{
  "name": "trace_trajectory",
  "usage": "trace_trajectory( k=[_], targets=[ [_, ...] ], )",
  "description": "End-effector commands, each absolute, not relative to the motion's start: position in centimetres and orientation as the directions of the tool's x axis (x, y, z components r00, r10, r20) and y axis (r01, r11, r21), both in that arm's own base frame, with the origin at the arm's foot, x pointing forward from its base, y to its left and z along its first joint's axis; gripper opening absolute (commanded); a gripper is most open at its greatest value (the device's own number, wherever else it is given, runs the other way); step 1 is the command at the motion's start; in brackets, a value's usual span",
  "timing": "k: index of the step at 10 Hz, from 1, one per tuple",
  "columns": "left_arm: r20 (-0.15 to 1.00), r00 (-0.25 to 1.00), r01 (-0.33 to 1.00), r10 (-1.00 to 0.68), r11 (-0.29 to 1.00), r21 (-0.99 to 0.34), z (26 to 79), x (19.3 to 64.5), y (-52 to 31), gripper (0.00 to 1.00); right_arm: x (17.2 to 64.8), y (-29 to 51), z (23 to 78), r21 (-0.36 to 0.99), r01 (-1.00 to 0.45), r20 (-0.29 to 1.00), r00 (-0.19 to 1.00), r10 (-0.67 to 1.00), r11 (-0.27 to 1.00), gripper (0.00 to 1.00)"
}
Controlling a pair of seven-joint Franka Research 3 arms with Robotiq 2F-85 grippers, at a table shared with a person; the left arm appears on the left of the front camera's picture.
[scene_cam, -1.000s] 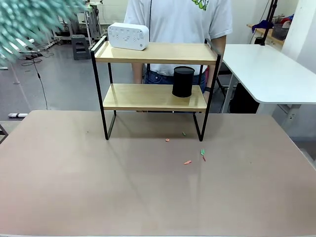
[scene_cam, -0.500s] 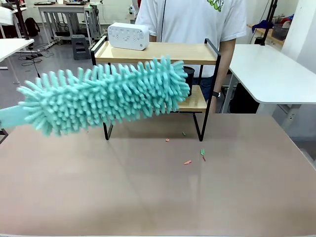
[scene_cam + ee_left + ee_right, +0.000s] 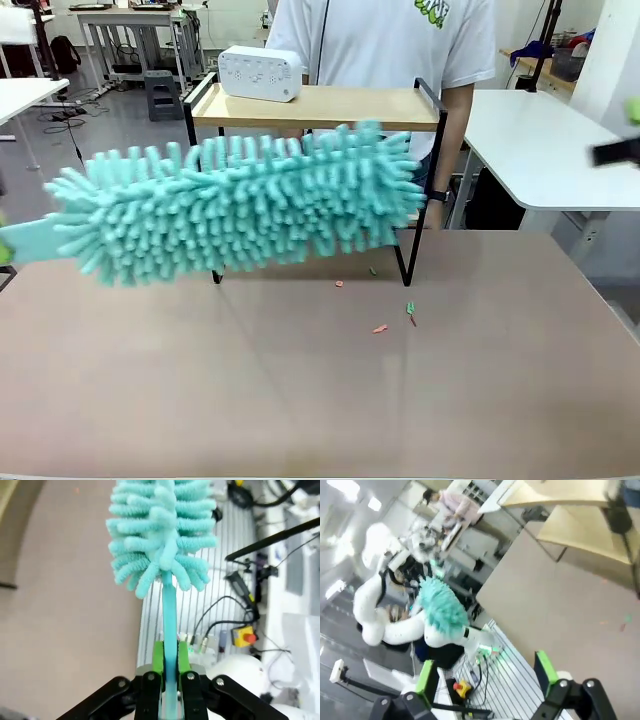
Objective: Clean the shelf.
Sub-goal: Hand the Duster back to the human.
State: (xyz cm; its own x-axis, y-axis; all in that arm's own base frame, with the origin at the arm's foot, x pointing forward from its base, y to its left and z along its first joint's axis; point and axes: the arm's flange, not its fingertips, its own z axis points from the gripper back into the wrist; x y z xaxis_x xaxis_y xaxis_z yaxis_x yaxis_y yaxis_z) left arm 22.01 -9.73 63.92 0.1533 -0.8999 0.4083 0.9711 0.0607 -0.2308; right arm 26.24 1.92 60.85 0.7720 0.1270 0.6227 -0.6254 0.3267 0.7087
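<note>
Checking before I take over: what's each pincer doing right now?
Left pincer: shut on the teal duster handle.
Right pincer: open, holding nothing.

White arm (image 3: 395, 625), green-padded black tool (image 3: 170, 677)

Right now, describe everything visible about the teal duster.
The duster has a long, fluffy teal head of soft chenille-like fingers and a flat teal handle. The left end effector is shut on the handle. The head lies roughly level above the table, in front of the shelf, hiding its lower board. Contact with the shelf cannot be told.
</note>
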Motion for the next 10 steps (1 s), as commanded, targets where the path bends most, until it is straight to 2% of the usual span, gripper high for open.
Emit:
trace_trajectory(
  k=[1,2,4,6,8,9,10],
  targets=[
    [0.435,0.031,0.975,-0.9,-0.069,-0.212,66.3,25.1,-11.3,0.12,35.2,6.8,64.0,0.68,-0.687,0.636,0.727,0.261,0.257,1.0],
    [0.424,-0.016,0.962,-0.905,-0.129,-0.24,66.4,26.2,-12.1,0.12,37.6,10.1,64.2,0.679,-0.695,0.619,0.715,0.324,0.237,1.0],
    [0.36,-0.009,0.948,-0.933,-0.123,-0.295,66.2,28.7,-13.2,0.12,39.3,15.6,64.8,0.688,-0.708,0.604,0.679,0.417,0.157,1.0],
    [0.339,-0.015,0.93,-0.941,-0.137,-0.34,66.2,31.4,-14.5,0.12,38.1,20.3,65.0,0.647,-0.746,0.606,0.629,0.487,0.157,1.0],
    [0.326,-0.005,0.904,-0.946,-0.143,-0.402,65.7,33.9,-15.8,0.12,35.4,22.7,65.3,0.623,-0.776,0.597,0.554,0.58,0.099,1.0],
    [0.343,0.025,0.889,-0.939,-0.137,-0.437,65.3,35.1,-16.5,0.12,33.9,23.4,64.7,0.612,-0.789,0.58,0.501,0.642,0.063,1.0],
    [0.36,0.02,0.884,-0.933,-0.152,-0.443,65.3,35.6,-16.9,0.12,33.2,23.7,63.9,0.598,-0.798,0.551,0.48,0.683,0.078,1.0]
  ],
)
